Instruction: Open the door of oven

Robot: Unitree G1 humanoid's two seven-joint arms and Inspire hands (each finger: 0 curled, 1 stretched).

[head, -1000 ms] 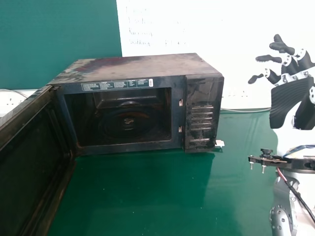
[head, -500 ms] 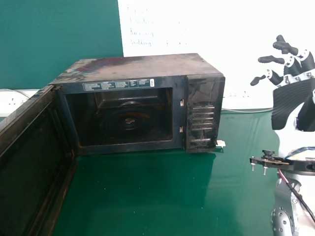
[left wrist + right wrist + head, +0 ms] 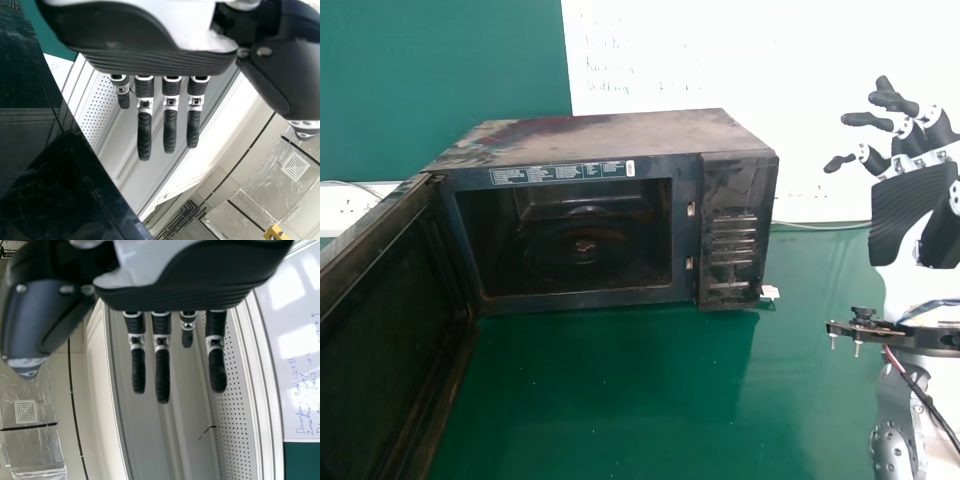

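The head view crops the right hand (image 3: 905, 212) right of its fingers (image 3: 866, 119). Well left of them, it crops the oven door (image 3: 382, 350).

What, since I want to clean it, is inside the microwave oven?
Inside the microwave oven, a small hub shows around the middle of the dark cavity floor. The ceiling is hidden behind the front frame's top edge.
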